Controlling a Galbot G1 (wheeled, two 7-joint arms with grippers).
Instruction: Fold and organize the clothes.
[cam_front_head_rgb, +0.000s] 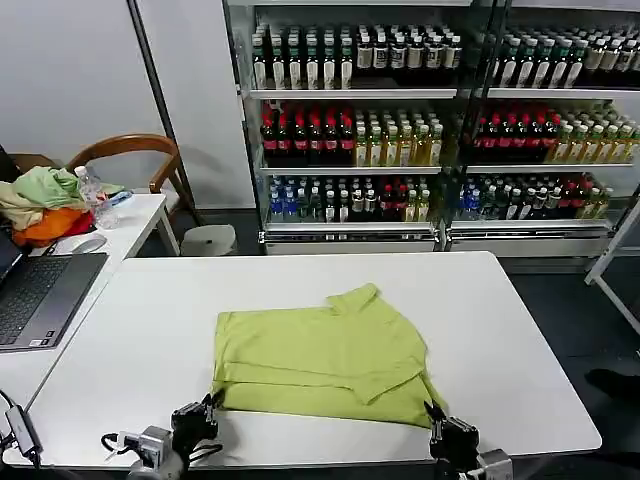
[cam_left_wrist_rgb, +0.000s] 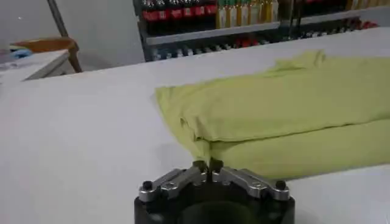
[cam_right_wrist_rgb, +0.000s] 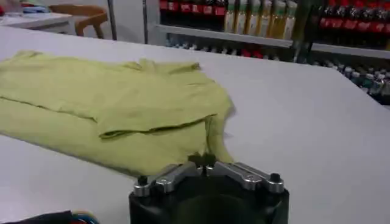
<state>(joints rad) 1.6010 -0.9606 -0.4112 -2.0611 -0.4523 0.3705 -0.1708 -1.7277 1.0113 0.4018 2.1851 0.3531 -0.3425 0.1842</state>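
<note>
Shirt partly folded near table's front edge; left gripper and right gripper, fingers pressed together, holding its front corners, pulling it toward that edge.

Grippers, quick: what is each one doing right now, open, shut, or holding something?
Left gripper: shut, holding the near left corner of the lime yellow-green short-sleeved shirt.
Right gripper: shut, holding its near right corner.

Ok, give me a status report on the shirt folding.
Left claw shut, right claw shut, both at the near hem. Lime shirt partly folded, flat on the white table. Nothing in the way.
</note>
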